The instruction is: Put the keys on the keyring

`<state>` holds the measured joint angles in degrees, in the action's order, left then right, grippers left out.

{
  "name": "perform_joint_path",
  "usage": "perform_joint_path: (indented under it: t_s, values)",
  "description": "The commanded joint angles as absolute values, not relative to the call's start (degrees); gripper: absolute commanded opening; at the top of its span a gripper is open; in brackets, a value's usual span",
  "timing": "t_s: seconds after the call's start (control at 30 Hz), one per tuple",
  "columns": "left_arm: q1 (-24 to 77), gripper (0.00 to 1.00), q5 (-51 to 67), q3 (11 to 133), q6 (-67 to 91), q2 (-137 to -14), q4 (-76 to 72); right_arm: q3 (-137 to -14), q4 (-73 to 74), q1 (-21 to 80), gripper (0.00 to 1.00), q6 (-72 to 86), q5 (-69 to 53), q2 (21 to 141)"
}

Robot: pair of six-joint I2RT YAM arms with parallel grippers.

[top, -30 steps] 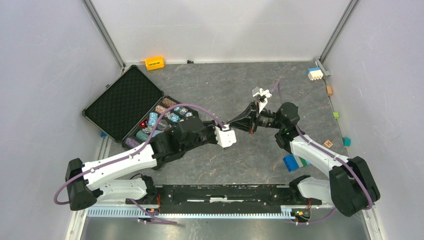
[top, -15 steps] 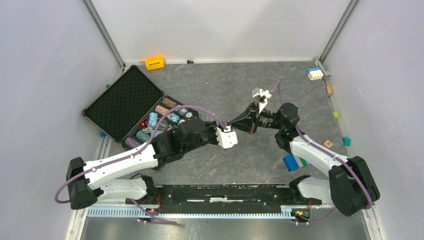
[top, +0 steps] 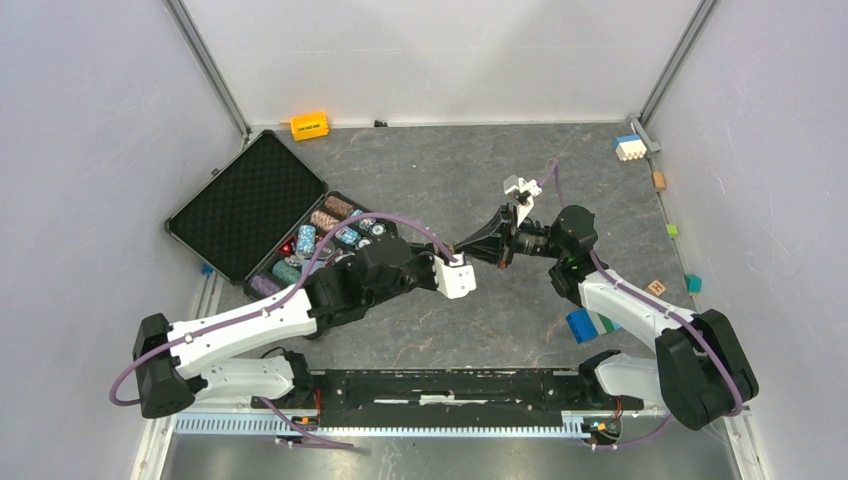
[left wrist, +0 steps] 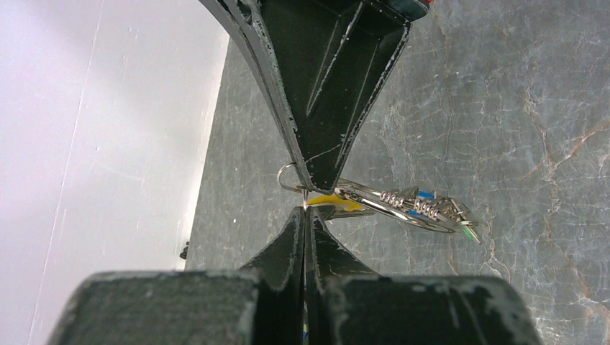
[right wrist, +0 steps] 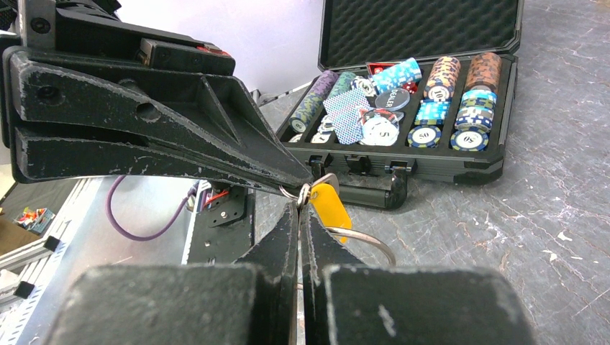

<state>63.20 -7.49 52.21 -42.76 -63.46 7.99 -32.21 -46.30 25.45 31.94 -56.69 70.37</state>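
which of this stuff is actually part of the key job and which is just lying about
For the job: keys, keyring, yellow tag, left pincer, right pincer.
Lying about: chip case, orange block, blue and white bricks, small cube.

Silver keys with a yellow tag, black case of striped multicoloured chips, grey veined table.

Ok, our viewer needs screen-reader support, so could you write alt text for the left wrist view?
Two shut grippers meet tip to tip, the left gripper from below and the right gripper from above, both at a small ring with a yellow tag. A keyring of keys juts right over the grey table.
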Motion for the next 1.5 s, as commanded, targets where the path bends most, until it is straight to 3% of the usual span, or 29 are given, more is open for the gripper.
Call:
perform_joint_path:
  t_s: [0.0, 1.47]
  values:
    - [64.08, 0.02, -7.28, 54.23, -44.48, -64.30, 5.36, -32.28, -50.55, 25.88, 0.00, 33.02, -57.02, 70.42]
    - [64.08, 0.02, -6.46, 53.26, -44.41, -62.93, 5.01, -32.43, -48.10, 26.23, 0.00, 30.75, -56.01, 71.45]
